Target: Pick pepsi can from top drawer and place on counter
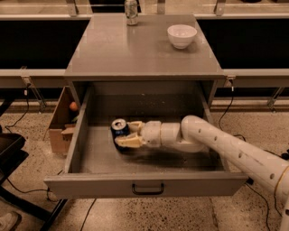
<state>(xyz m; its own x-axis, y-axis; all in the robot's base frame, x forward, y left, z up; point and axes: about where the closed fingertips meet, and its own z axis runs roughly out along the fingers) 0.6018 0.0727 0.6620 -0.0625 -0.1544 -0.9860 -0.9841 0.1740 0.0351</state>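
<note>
The pale two-finger gripper lay low inside the drawer, in its left half. Its two cream fingers were pinched on a small dark blue pepsi can with a silver top, one finger at the far side of it and one at the near side. The pepsi can stood on the drawer floor, left of the middle, and its silver top faced up. From the gripper a thick white arm ran to the right, over the right wall of the drawer.

The wide shallow grey metal top drawer was pulled fully out, and a dark bar handle sat in the middle of its front panel. Above it was the flat grey counter. On the counter a round white bowl stood near the back right corner, and a silver-grey can stood at the back edge, well apart from the bowl. On the speckled ground left of the cabinet stood a brown cardboard box.
</note>
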